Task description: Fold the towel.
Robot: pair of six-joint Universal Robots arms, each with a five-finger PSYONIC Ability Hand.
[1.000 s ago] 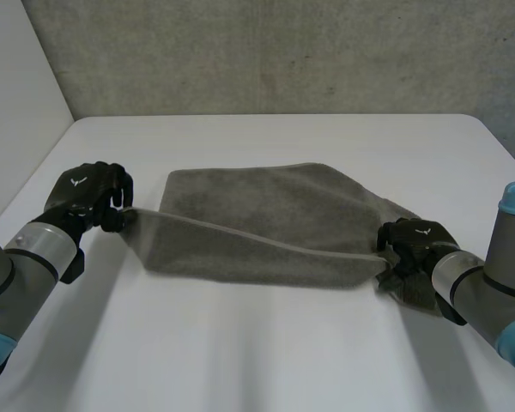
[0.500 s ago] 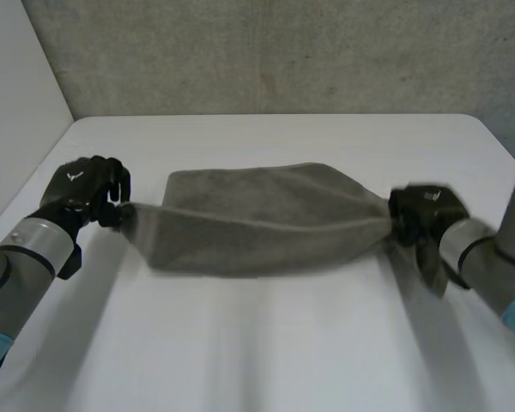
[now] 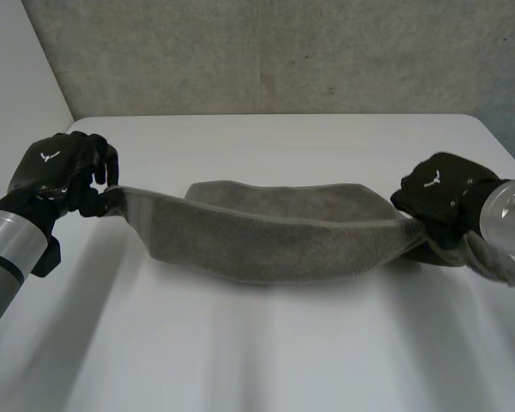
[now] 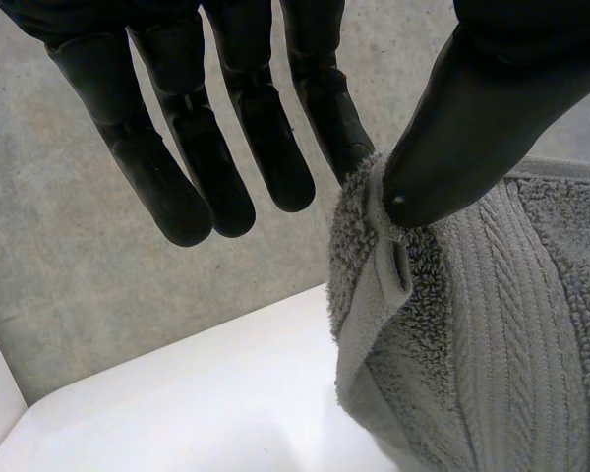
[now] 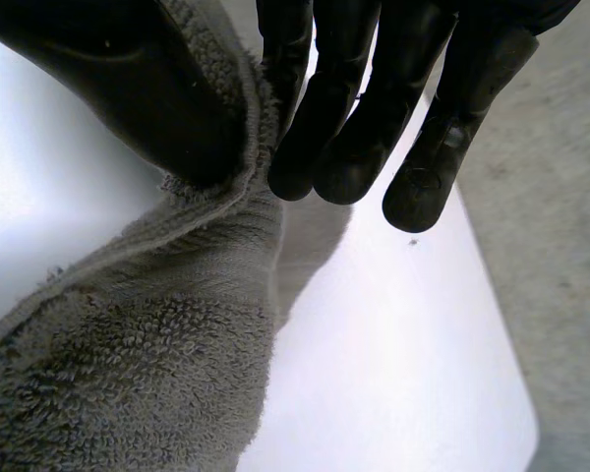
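Note:
A grey towel point(image 3: 275, 236) hangs stretched between both hands above the white table point(image 3: 266, 360), sagging in the middle. My left hand point(image 3: 58, 172) pinches its left corner; in the left wrist view the thumb point(image 4: 472, 128) presses the towel's edge point(image 4: 374, 256) against a finger. My right hand point(image 3: 438, 193) pinches the right corner, with a loose flap point(image 3: 493, 257) drooping beside it. In the right wrist view the towel point(image 5: 147, 364) runs from between the thumb point(image 5: 128, 79) and the fingers point(image 5: 344, 108).
A grey concrete wall point(image 3: 266, 51) stands behind the table's far edge. A white panel point(image 3: 17, 94) rises at the left. The table's right edge point(image 3: 506, 154) lies close to my right hand.
My right hand closed on the towel's right corner and rose. Both hands lifted and moved apart, so the towel left the table and now hangs taut between them.

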